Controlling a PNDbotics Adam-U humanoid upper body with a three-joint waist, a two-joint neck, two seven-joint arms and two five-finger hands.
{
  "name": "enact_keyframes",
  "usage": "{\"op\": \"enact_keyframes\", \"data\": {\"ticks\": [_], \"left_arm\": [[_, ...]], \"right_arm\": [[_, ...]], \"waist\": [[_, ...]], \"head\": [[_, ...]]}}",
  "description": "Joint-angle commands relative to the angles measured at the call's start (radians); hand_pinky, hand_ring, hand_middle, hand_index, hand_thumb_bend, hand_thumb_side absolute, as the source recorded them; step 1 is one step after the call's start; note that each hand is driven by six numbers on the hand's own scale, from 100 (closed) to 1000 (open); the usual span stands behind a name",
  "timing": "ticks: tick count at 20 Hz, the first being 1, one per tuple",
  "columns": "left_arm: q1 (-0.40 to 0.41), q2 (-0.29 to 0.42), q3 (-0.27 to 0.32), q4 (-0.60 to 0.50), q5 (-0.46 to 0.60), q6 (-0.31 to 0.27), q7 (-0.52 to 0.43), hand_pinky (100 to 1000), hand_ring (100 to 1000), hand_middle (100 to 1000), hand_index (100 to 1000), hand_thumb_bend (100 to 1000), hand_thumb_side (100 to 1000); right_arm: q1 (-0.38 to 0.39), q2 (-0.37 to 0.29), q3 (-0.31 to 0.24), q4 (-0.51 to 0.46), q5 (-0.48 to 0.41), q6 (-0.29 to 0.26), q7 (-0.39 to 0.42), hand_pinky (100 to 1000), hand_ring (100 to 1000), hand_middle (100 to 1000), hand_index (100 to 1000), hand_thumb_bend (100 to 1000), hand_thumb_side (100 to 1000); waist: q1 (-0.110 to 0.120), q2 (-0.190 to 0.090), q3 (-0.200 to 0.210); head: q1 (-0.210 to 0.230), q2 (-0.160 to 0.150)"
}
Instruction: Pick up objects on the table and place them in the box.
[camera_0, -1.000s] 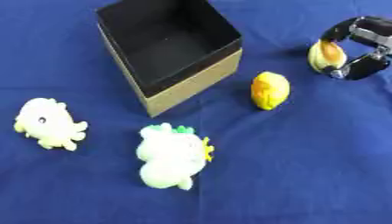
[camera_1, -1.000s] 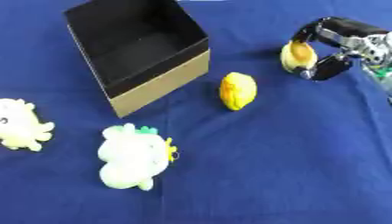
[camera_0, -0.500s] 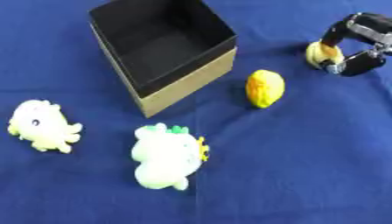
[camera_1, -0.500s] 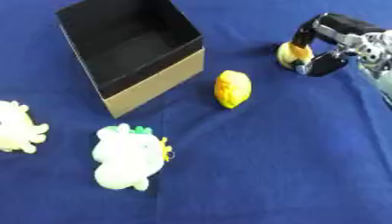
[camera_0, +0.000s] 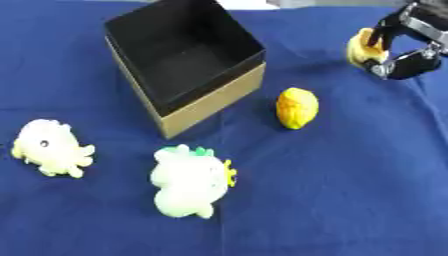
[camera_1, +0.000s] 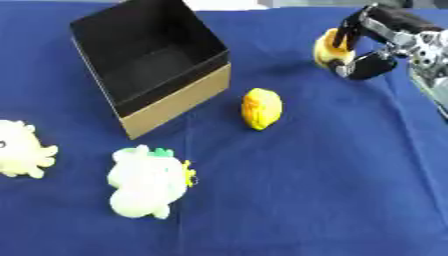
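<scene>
Right hand (camera_1: 372, 47) with yellow toy (camera_1: 331, 49) lifted, nearer the box (camera_1: 149, 55)

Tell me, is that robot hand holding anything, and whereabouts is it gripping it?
Yes. The right hand is curled round a small yellow object, with fingers over its top and the thumb below. The exact contact points are hidden.

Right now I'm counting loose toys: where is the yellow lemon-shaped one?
The yellow toy lies on the blue cloth just right of the box.
</scene>
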Motion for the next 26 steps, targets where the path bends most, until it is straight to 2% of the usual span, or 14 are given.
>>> {"op": "enact_keyframes", "data": {"ticks": [1, 6, 12, 15, 19, 26], "left_arm": [[0.000, 0.031, 0.014, -0.016, 0.006, 0.000, 0.004, 753, 613, 626, 815, 250, 545], [-0.003, 0.038, 0.012, -0.016, 0.009, 0.000, 0.003, 753, 613, 626, 815, 254, 544], [-0.008, 0.046, 0.009, -0.016, 0.014, -0.002, -0.002, 754, 613, 626, 815, 259, 541], [-0.017, 0.050, 0.006, -0.016, 0.017, -0.003, -0.007, 754, 613, 626, 814, 261, 539], [-0.038, 0.060, -0.003, -0.016, 0.025, -0.010, -0.019, 754, 613, 626, 814, 265, 536], [-0.076, 0.069, -0.011, -0.016, 0.034, -0.025, -0.034, 755, 613, 627, 814, 274, 529]], "right_arm": [[-0.009, -0.067, -0.022, -0.108, -0.044, 0.003, 0.010, 789, 659, 442, 506, 319, 100], [-0.061, -0.068, -0.007, -0.223, -0.105, 0.013, 0.057, 789, 659, 444, 509, 317, 100], [-0.192, -0.011, 0.054, -0.255, -0.135, 0.015, 0.135, 789, 658, 445, 510, 316, 100], [-0.269, 0.044, 0.096, -0.228, -0.126, 0.012, 0.177, 789, 658, 446, 511, 316, 100], [-0.360, 0.132, 0.143, -0.146, -0.091, 0.001, 0.213, 787, 658, 450, 516, 316, 100], [-0.439, 0.249, 0.180, -0.007, -0.026, -0.031, 0.225, 787, 660, 459, 527, 316, 100]], "waist": [[-0.001, -0.033, -0.004], [-0.012, -0.048, -0.002], [-0.020, -0.059, 0.015], [-0.026, -0.063, 0.027], [-0.034, -0.065, 0.054], [-0.055, -0.058, 0.114]], "head": [[0.005, 0.008], [0.001, 0.022], [-0.011, 0.036], [-0.020, 0.040], [-0.035, 0.038], [-0.065, 0.024]]}}
